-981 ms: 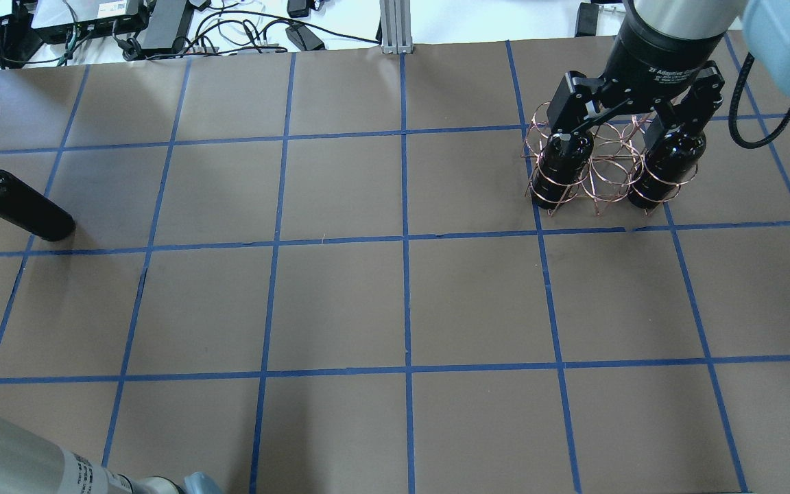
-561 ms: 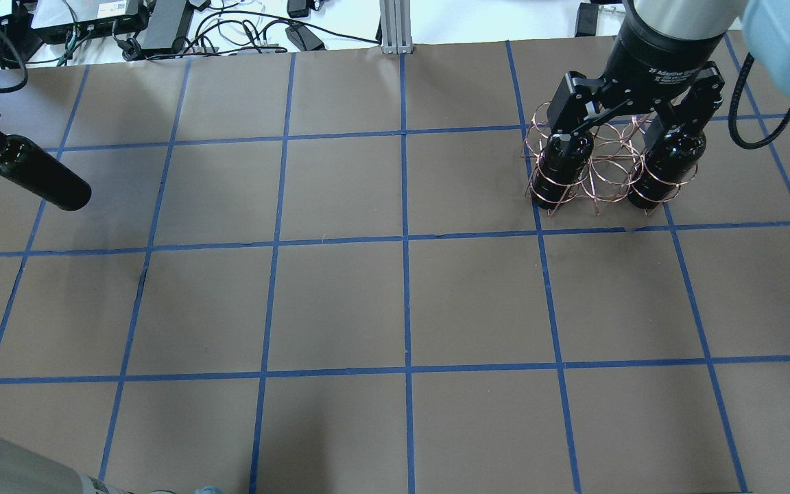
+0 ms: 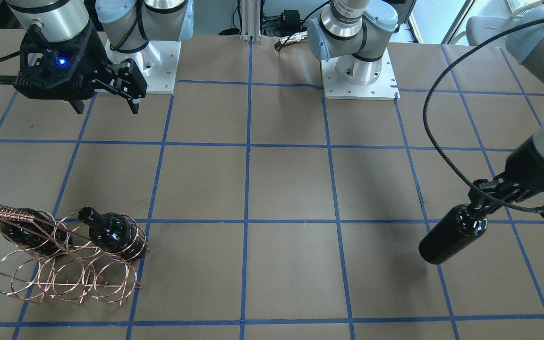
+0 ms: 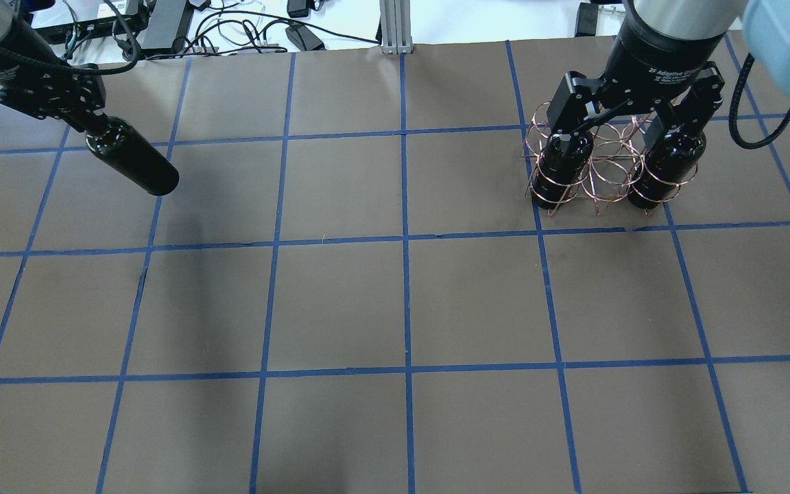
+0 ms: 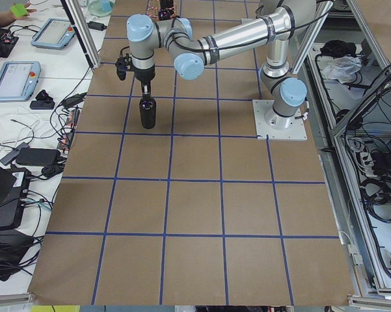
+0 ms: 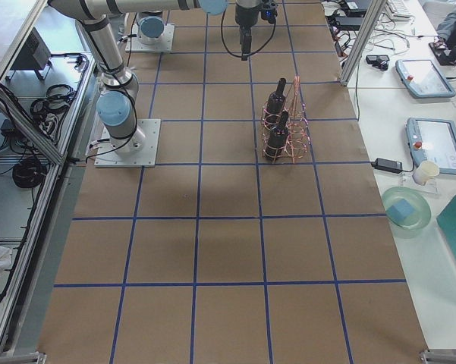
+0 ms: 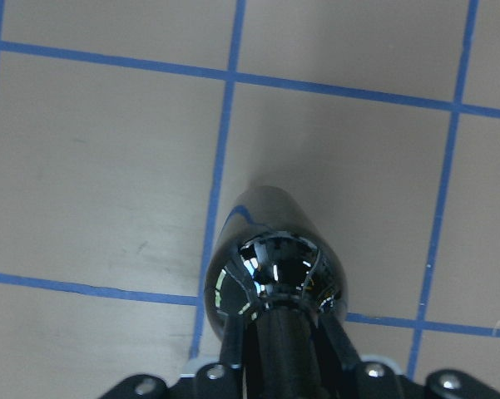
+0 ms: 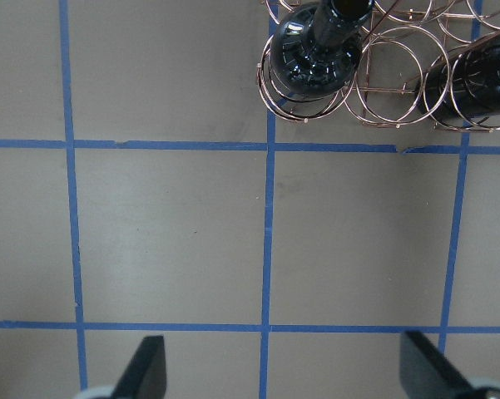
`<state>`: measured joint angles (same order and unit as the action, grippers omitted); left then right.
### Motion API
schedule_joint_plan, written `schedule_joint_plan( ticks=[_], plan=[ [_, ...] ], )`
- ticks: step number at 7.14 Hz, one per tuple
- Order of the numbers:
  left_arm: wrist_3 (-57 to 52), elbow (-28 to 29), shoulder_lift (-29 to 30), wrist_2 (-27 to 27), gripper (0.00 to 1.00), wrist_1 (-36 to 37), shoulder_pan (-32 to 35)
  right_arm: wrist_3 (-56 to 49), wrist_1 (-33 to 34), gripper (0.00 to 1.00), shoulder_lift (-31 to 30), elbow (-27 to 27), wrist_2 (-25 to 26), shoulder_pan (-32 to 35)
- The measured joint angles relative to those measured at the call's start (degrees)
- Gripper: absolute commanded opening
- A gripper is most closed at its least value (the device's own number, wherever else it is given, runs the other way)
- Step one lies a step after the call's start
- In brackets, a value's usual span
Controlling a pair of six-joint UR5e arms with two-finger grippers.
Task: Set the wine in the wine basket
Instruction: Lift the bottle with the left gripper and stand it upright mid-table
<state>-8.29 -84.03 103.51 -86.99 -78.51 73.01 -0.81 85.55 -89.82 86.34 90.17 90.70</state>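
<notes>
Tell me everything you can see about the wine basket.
The basket is a copper-coloured wire rack: round loops in a triangular frame, with a coiled-wire handle on top. It stands upright on the brown table, on the robot's right side. Two glossy black bottles stand in the end loops of the row nearer the robot; the loop between them is empty.

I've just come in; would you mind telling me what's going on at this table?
The robot is loading wine bottles into a copper wire basket. Its left gripper holds a black wine bottle by the neck, in the air over the left side of the table, far from the basket. Two other bottles already stand in the basket with an empty loop between them. The right gripper hangs open above the table near the basket, holding nothing.
</notes>
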Motion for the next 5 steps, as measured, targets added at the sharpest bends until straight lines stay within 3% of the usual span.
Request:
schedule_joint_plan(
  ticks=[5],
  plan=[
    [17.52, -12.45, -8.95, -0.34, 0.00, -0.27, 15.20, 0.02, 0.06, 1.00, 0.00, 0.32, -0.04, 0.00]
  ],
)
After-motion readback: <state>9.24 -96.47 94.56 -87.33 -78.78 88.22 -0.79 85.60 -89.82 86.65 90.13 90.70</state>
